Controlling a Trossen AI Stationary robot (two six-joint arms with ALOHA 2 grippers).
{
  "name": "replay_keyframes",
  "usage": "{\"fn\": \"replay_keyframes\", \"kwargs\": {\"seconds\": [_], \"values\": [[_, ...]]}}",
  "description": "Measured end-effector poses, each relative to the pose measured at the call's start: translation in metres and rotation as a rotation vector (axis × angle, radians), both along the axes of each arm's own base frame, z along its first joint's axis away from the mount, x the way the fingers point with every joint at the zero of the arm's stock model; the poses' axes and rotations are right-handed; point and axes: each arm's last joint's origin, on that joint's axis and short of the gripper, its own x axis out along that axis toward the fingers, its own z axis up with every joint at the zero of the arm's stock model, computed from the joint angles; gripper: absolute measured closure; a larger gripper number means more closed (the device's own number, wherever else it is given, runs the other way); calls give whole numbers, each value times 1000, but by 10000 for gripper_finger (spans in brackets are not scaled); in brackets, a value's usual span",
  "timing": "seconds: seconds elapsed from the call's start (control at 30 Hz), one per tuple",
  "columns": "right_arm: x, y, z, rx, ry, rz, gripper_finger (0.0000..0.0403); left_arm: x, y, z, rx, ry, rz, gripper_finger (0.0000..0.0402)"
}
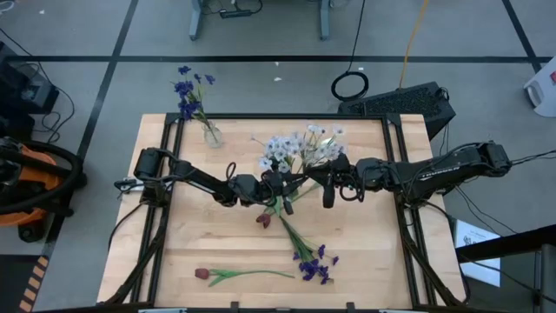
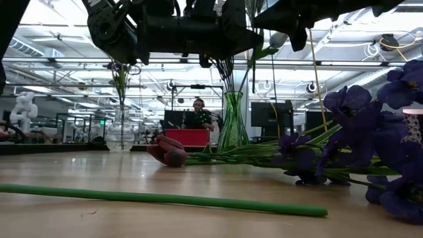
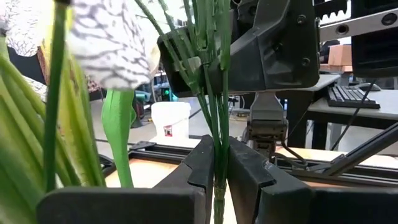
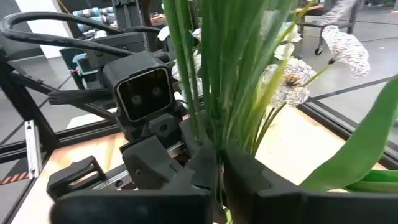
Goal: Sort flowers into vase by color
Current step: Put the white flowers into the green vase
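Flowers were split all over the table at this point, and both grippers met at the middle bunch. The left gripper (image 1: 280, 184) had its fingers (image 3: 205, 167) pinched tight on a thin bundle of green stems (image 3: 214, 124), and the wrist view showed those stems running straight up between the two dark pads. The right gripper (image 1: 320, 185) came in from the opposite side, almost nose to nose with the left one, and its fingers (image 4: 202, 165) were also squeezed together around stems of the same bunch (image 4: 211, 74). So both were clamped on it.

The pale white-lilac clusters (image 1: 300, 148) fanned out just past the two grippers, on the far side from the table's near edge. From the low view that bunch stood in a green vase (image 2: 232, 122) right under the grippers. A clear vase (image 1: 211, 133) with purple-blue flowers (image 1: 186, 91) sat well off beyond the left arm, near the table's far left corner.

Still lying flat on the table (image 1: 365, 252): a dark red tulip bud (image 1: 264, 219) just nearer the edge than the left gripper, its stem running back under the grippers, and a purple-blue cluster (image 1: 314, 265) further toward the near edge. Another dark red tulip (image 1: 202, 274) with a long green stem lay well apart from both grippers, close to the near edge on the left arm's side.

A person (image 2: 199, 112) sat at a desk in the room far behind the table.
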Motion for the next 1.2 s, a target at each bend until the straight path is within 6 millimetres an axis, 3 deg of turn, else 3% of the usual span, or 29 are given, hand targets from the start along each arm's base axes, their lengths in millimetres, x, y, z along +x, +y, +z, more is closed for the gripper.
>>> {"fn": "replay_keyframes", "kwargs": {"seconds": [0.4, 0.87, 1.0, 1.2], "values": [[0, 0, 0, 22, -8, 9, 400, -1, -1, 2, -88, -19, -18, 361], [1, 1, 3, 76, -52, 4, 402, -17, 2, 33, -80, 169, -36, 361], [1, 1, 3, 76, -52, 4, 403, -20, 4, 35, -159, 174, -38, 359], [1, 0, 4, 85, -63, -4, 403, -20, 12, 31, -326, 162, -22, 301]]}}
